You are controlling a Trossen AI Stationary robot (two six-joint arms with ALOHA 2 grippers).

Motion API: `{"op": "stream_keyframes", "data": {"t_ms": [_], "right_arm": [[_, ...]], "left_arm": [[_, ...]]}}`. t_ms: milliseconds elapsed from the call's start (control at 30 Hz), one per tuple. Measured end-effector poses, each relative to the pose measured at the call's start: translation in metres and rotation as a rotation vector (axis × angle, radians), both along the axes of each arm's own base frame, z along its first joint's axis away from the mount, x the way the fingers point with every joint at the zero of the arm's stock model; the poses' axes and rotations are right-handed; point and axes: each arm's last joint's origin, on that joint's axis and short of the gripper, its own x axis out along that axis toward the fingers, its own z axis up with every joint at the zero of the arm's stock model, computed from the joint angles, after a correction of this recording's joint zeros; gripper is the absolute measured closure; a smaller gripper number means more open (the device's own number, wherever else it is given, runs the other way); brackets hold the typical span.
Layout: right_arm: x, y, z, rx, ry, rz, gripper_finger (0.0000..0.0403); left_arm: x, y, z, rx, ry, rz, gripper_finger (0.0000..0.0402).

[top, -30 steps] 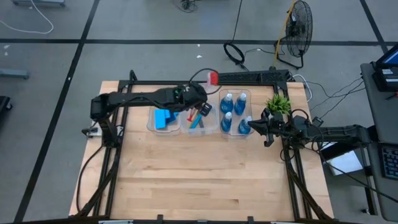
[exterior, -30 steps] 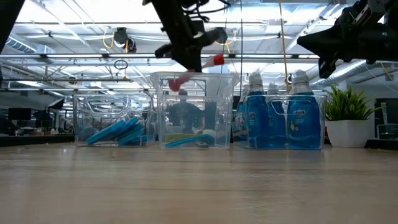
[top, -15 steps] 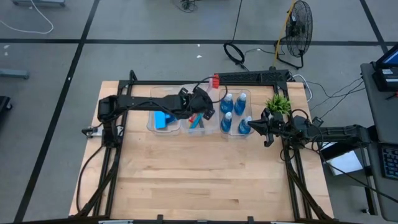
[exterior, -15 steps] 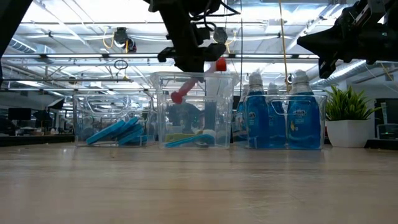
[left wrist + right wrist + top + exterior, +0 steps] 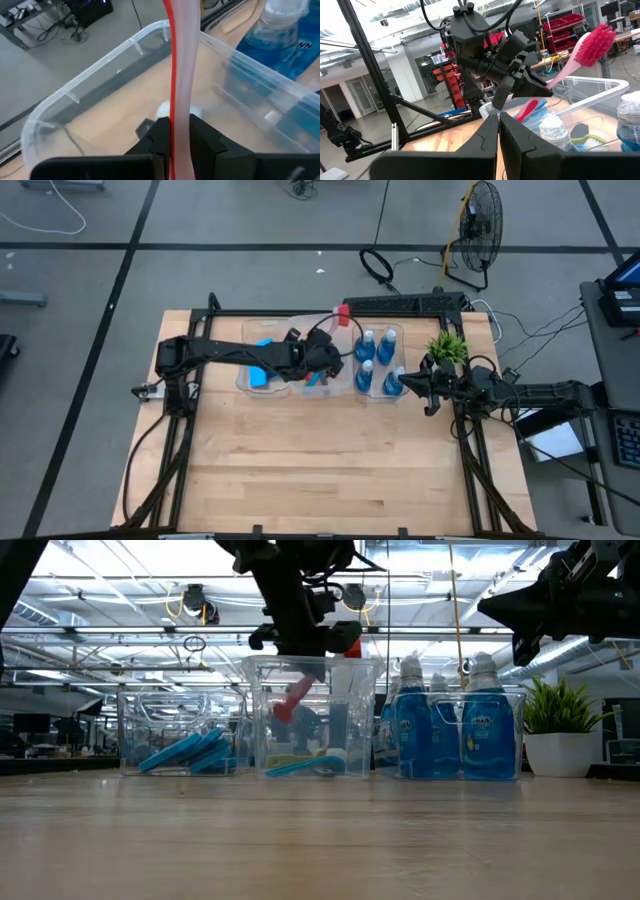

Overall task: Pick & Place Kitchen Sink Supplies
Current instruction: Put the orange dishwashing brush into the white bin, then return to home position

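My left gripper [image 5: 325, 360] [image 5: 305, 640] hangs over the middle clear bin [image 5: 322, 385], shut on the red brush [image 5: 297, 698]. The brush's bristle head [image 5: 343, 310] [image 5: 595, 44] sticks up past the bin's far rim. A blue and a yellow-green brush [image 5: 300, 762] lie on that bin's floor. Blue sponges [image 5: 262, 370] lean in the left bin. Bottles of blue liquid [image 5: 377, 358] stand in the right bin. My right gripper [image 5: 408, 383] [image 5: 498, 135] waits shut and empty beside the bottle bin. My left gripper pinches the red brush's pale handle [image 5: 180, 115] about mid-length between its two fingers [image 5: 162, 137], which lie across it and come slanting down from the left. The brush is tilted, head up. Its red handle end [image 5: 288, 710] hangs inside the bin, clear of the floor.
A small potted plant [image 5: 447, 345] stands right of the bottle bin, close to my right gripper. The three bins sit in a row along the far part of the table; the wooden top [image 5: 320, 470] stretches toward the near edge.
My left gripper has moved slightly toward the near edge and down over the middle bin, tipping the red brush steeper. The handle end has sunk from the rim's height to well inside the bin, while the head stays above the far rim.
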Motion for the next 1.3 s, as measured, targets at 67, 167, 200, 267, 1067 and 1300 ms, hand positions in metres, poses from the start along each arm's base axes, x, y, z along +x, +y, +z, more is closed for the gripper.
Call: {"op": "stream_keyframes", "data": {"t_ms": [67, 167, 200, 267, 1067, 1300], "right_arm": [[0.0, 0.0, 0.0, 0.0, -0.001, 0.001, 0.0399], [0.0, 0.0, 0.0, 0.0, -0.002, 0.001, 0.0399], [0.0, 0.0, 0.0, 0.0, -0.003, 0.0, 0.0399], [0.0, 0.0, 0.0, 0.0, -0.003, 0.0, 0.0399], [0.0, 0.0, 0.0, 0.0, -0.003, 0.0, 0.0399], [0.0, 0.0, 0.0, 0.0, -0.003, 0.0, 0.0399]], "left_arm": [[0.001, 0.0, -0.004, 0.003, -0.016, -0.006, 0.0356], [0.001, 0.0, -0.01, 0.003, -0.029, -0.011, 0.0356], [0.0, 0.0, -0.011, 0.003, -0.029, -0.011, 0.0356], [-0.001, 0.0, -0.013, 0.005, -0.021, -0.009, 0.0356], [-0.006, 0.0, -0.021, 0.003, -0.021, 0.013, 0.028], [-0.008, -0.001, -0.012, 0.015, -0.048, 0.005, 0.0222]]}}
